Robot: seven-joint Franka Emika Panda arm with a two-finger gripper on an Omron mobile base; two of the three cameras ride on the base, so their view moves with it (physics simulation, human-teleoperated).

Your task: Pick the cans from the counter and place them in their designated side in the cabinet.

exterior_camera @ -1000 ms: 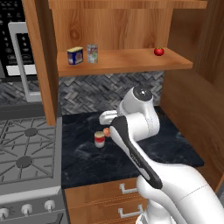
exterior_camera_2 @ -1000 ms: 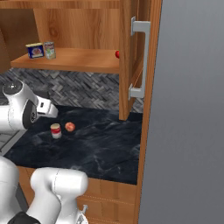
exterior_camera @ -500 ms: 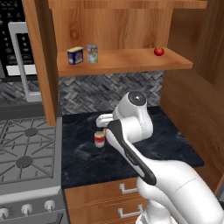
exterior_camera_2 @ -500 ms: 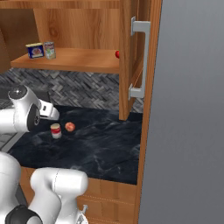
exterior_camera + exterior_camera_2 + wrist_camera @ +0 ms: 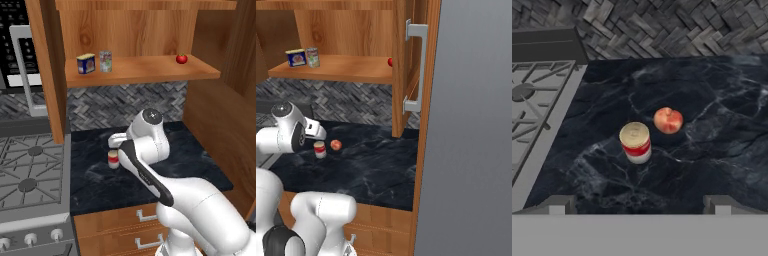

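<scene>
Grey herringbone tile backsplash

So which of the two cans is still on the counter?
The red-and-white can, upright beside the red-orange fruit; the multicoloured can stands on the cabinet shelf.

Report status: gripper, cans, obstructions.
Gripper open, above counter. Red-and-white can upright, ungrasped; other can on cabinet shelf. Red-orange fruit close beside can.

Red-and-white can on counter
</scene>
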